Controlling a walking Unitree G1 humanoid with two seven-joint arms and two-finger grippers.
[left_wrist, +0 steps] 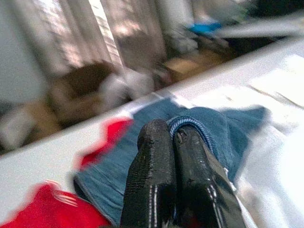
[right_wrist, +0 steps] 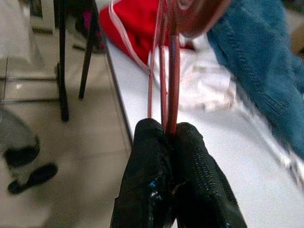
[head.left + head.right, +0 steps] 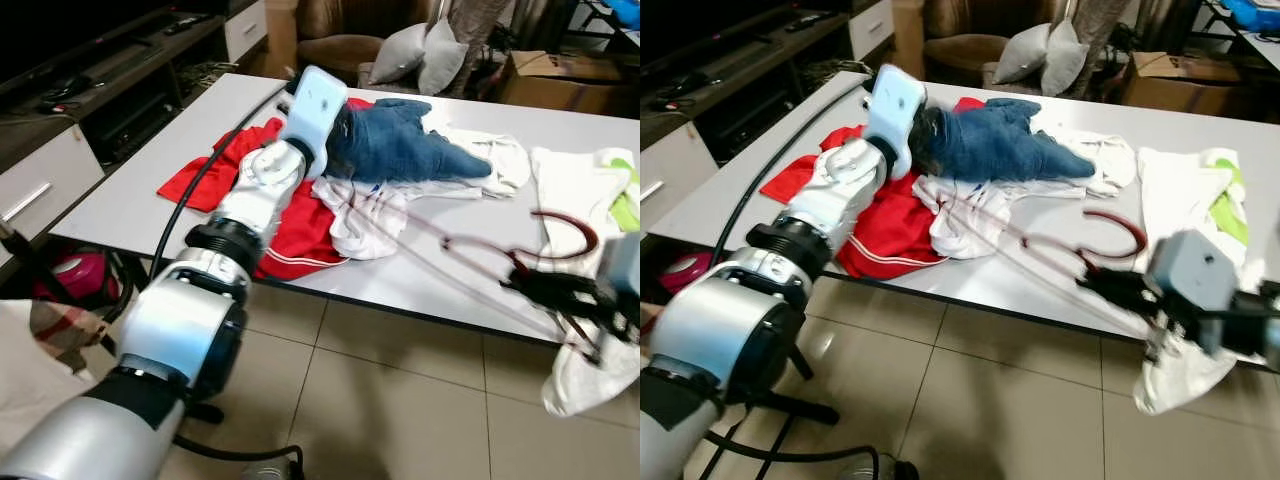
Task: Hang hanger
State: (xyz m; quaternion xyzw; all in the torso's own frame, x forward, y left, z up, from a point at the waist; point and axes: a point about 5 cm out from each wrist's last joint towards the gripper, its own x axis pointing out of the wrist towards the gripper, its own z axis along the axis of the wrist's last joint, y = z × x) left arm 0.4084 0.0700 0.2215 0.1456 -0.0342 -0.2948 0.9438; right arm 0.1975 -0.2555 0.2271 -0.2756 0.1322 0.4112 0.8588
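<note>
Broadly, one white table (image 3: 150, 190) carried a heap of clothes: one red garment (image 3: 300, 235), one pair of jeans (image 3: 400, 145) and several white pieces. One dark red hanger (image 3: 1095, 250) was held in the air above its near edge, hook over the top, its thin wires clenched between the right gripper's (image 2: 171, 137) fingers. The left gripper (image 1: 173, 142) was closed on the jeans' waistband. To do this well, I judged the hanger should stay level and firmly pinched while lifted clear of the white shirt (image 3: 360, 215).
</note>
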